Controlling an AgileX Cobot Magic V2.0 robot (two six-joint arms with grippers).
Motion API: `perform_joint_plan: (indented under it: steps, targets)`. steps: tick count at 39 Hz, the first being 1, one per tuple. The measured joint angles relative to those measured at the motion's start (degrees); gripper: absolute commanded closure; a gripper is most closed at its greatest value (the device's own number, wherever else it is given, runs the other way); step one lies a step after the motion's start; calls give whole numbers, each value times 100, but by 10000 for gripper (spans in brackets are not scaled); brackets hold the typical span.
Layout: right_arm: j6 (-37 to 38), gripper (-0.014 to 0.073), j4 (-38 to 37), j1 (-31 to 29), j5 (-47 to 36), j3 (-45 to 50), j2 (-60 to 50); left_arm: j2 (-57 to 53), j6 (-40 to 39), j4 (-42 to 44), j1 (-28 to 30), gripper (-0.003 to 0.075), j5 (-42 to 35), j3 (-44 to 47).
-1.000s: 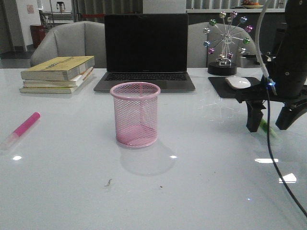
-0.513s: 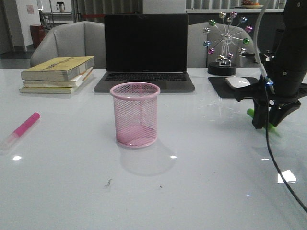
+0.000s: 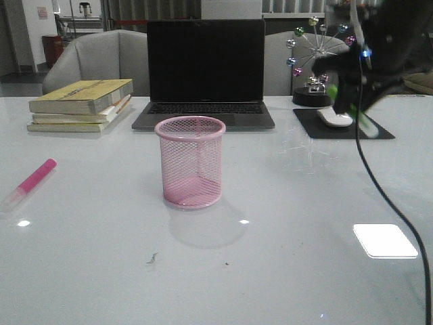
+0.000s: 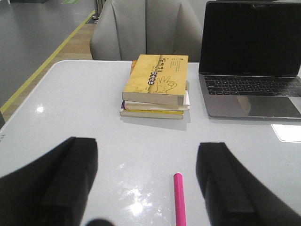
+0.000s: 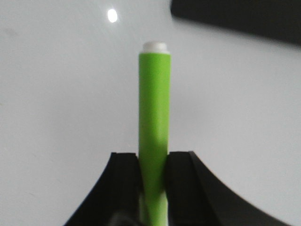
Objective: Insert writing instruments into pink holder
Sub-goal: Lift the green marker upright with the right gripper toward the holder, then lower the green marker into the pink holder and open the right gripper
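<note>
Right gripper is clamping the bright green highlighter marker aloft, carry step; next, aligning over the pink wire-mesh cup; left gripper is gaping, empty.

A glossy white table carries everything; near its middle stands the pink holder, upright; at the left edge lies the pink marker; farther back sit stacked books, an open laptop, and a dark pad bearing a white mouse.
</note>
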Motion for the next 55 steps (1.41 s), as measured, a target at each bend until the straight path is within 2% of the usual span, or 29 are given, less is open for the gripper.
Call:
perform_joint_plan:
  steps: [9, 16, 23, 33, 43, 55]
  targets:
    - [-62, 538, 26, 937, -1221, -12, -956, 0, 0, 0, 0, 210, 0, 0]
    - [-99, 538, 45, 1837, -2337, 259, -1059, 0, 0, 0, 0, 210, 0, 0]
    - [-104, 538, 49, 2474, -3559, 942, -1059, 0, 0, -52, 0, 210, 0, 0]
    - [-113, 538, 72, 2617, -4908, 1889, -754, 0, 0, -75, 0, 210, 0, 0]
    - [-113, 538, 85, 2689, -5373, 1982, 103, 0, 0, -79, 0, 210, -146, 0]
    - [-113, 538, 85, 2689, -5557, 1982, 377, 0, 0, -79, 0, 210, -256, 0]
